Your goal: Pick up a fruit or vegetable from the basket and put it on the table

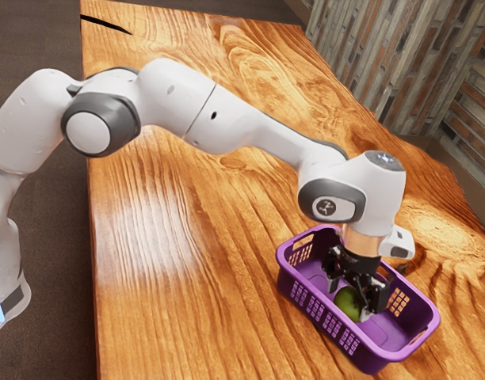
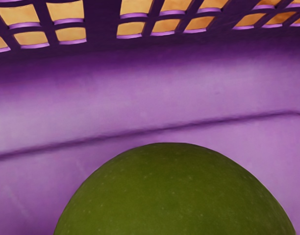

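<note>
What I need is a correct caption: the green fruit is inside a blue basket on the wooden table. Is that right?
No: the basket is purple, not blue, as the exterior view shows. The green fruit is inside, the basket on the wooden table.

Room of unclear kind: wood-grained table [image 1: 171, 261], multicoloured slatted wall [image 1: 385, 59], dark floor [image 1: 56, 237].

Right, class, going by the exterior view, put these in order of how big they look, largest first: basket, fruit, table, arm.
1. Table
2. Arm
3. Basket
4. Fruit, partly hidden but plainly smallest
</note>
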